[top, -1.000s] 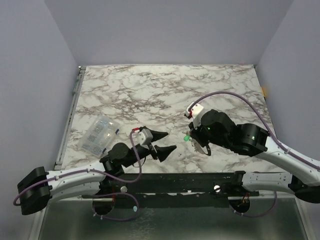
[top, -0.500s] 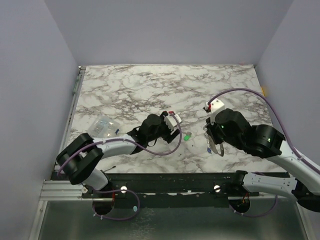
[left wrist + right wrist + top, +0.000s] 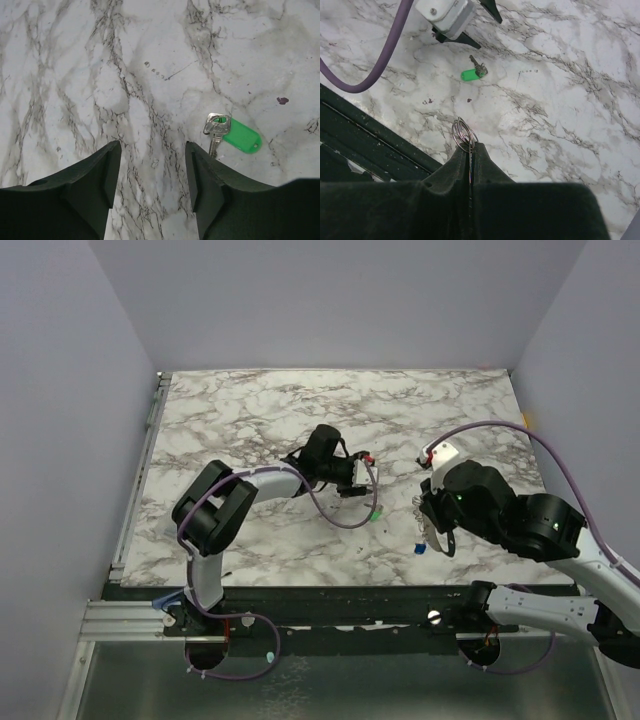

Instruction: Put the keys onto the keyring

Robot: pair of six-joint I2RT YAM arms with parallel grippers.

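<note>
The mint green key (image 3: pixel 241 136) lies flat on the marble, just ahead and right of my open, empty left gripper (image 3: pixel 152 167). It also shows in the top view (image 3: pixel 375 512) and in the right wrist view (image 3: pixel 469 74). My left gripper (image 3: pixel 360 483) hovers just behind it. My right gripper (image 3: pixel 432 532) is shut on the keyring (image 3: pixel 463 133), whose wire loops stick out past the fingertips. The blue key (image 3: pixel 420 549) shows at the right gripper's tip; I cannot tell whether it hangs from the ring or lies on the table.
The black front rail (image 3: pixel 365 135) of the table runs close under the right gripper. The left arm (image 3: pixel 215 505) stretches across the left-centre of the marble. The left wrist camera and purple cable (image 3: pixel 445 15) sit just beyond the green key.
The left arm moved to the right and came down and now has its gripper by the green key. The right gripper drew back to the right with the keyring.
</note>
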